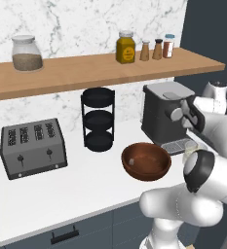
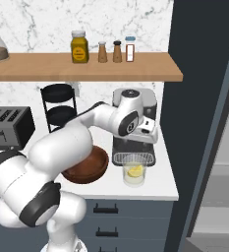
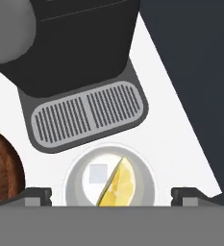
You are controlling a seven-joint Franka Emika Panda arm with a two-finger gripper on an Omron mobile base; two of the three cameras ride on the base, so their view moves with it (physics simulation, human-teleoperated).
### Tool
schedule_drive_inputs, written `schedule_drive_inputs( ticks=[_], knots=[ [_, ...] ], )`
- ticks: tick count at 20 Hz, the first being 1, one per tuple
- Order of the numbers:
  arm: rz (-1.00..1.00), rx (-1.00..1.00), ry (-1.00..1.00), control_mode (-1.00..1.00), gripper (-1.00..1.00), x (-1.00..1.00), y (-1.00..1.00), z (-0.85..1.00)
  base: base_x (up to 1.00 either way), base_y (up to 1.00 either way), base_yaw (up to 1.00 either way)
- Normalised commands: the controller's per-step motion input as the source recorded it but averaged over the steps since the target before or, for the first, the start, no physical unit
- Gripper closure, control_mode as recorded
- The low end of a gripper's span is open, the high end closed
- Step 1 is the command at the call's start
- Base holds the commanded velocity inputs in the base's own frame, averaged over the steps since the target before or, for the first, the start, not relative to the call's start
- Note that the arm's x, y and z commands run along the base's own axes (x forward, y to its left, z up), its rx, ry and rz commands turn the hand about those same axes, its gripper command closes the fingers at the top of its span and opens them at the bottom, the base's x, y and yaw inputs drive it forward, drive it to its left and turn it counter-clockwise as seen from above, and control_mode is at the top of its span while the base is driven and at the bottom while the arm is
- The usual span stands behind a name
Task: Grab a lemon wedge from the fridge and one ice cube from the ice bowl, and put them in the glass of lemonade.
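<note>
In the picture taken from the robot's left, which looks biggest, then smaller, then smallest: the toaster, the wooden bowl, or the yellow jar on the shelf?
Largest to smallest as they look in the left base view:
1. Toaster
2. Ice bowl, somewhat smaller than the toaster
3. Yellow jar, plainly the smallest, though it stands farther back on the shelf, which shrinks it a little.

White glossy arm [image 2: 62, 147], rounded links, dark joint bands.

One glass [image 2: 134, 174], one bowl [image 1: 146, 161]
</note>
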Motion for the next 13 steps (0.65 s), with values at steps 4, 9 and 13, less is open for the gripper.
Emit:
schedule_drive_inputs(
  ticks=[4, 9, 13],
  knots=[
    [0.00, 0.00, -0.09, -1.00, -1.00, -0.15, 0.00, 0.22, 0.00, 0.00, 0.00],
    [-0.01, 0.00, -0.10, -1.00, -1.00, -0.43, 0.00, 0.04, 0.00, 0.00, 0.00],
    [0.00, 0.01, -0.02, -1.00, -1.00, -0.40, 0.25, 0.26, 0.00, 0.00, 0.00]
  ],
)
